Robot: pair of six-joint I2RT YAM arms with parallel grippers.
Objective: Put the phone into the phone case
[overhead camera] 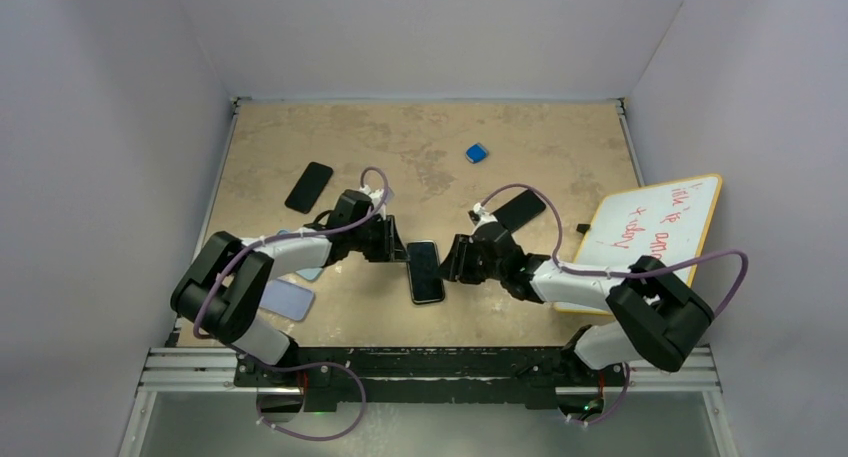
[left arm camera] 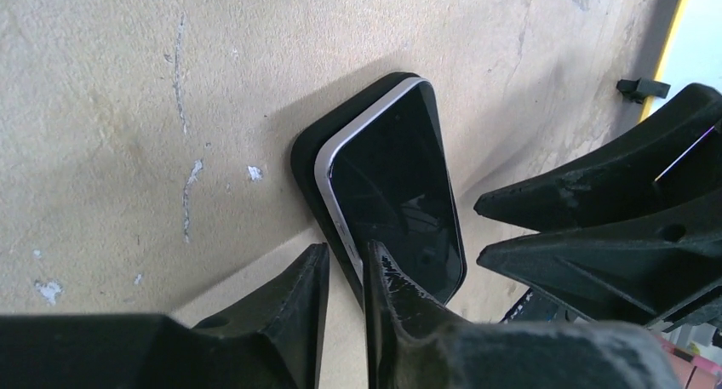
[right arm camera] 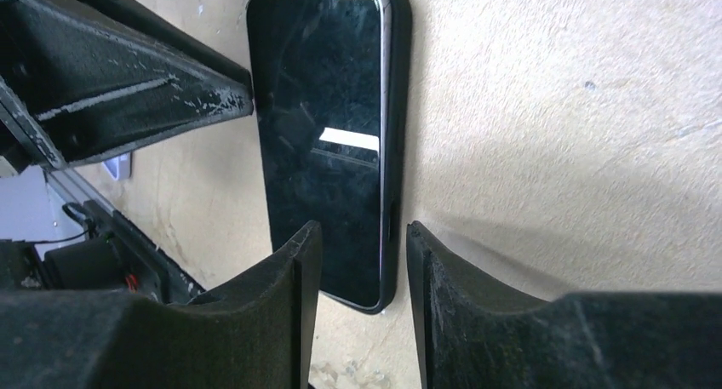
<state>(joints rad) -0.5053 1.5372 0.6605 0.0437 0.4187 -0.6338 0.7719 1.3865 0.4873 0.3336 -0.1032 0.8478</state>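
Left gripper (left arm camera: 345, 248) jaws are a narrow slit astride the white long edge of the phone (left arm camera: 396, 176) and the case (left arm camera: 305, 159) rim; can't tell if they pinch it. Right gripper (right arm camera: 364, 227) jaws are parted wider, straddling the opposite cased edge, holding nothing. The phone is a glossy black slab with rounded corners, lying in the matte black case mid-table (overhead camera: 400, 147), its white side riding above the rim.

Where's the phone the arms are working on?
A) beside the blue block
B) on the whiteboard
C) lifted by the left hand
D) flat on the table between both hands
D: the phone lies flat on the table, left hand and right hand flanking it.
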